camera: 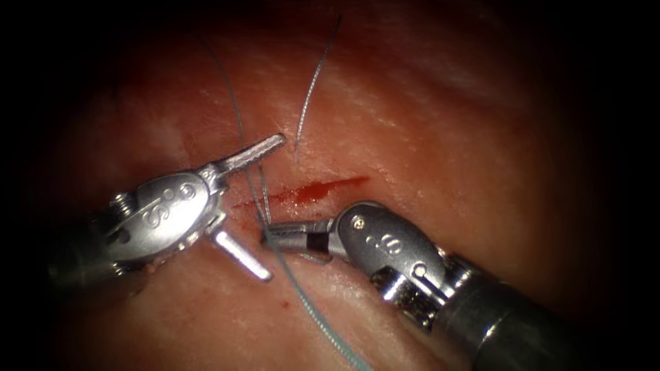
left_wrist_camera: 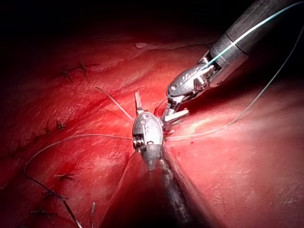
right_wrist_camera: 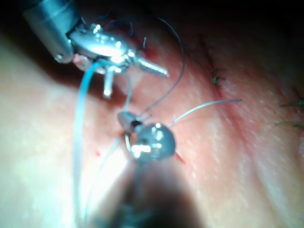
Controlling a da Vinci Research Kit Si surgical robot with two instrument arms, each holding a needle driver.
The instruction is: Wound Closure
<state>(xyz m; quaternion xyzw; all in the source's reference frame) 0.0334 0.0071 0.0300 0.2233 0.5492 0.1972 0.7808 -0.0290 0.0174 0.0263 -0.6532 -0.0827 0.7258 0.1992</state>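
Pinkish-red pork-belly tissue (camera: 447,124) forms the ground of the scene, bearing one short slanted cut (camera: 309,192) filled with red fluid (camera: 323,189). Item one: left arm's silver two-jawed tool (camera: 256,206), jaws spread wide and holding nothing; one jaw points above the cut's left end, the other lies below it, so the left end of the cut sits in the gap between them. Item two: right arm's silver two-jawed tool (camera: 269,235), jaws clenched, tips just below the left end of the cut and between the left tool's spread jaws; pale blue-grey suture thread (camera: 302,295) meets these tips and appears gripped there, though the exact hold is hard to make out. From the right jaws one strand runs up past the left tool's upper jaw, and one thicker strand trails away downward. One separate thin grey thread end (camera: 313,86) lies on the tissue above the cut, apart from both tools. Curved needle: cannot be made out near either pair of jaws. Count: two tools, one cut, and, in the left wrist view, several dark finished stitches (left_wrist_camera: 71,71) on the tissue well away from the jaws.
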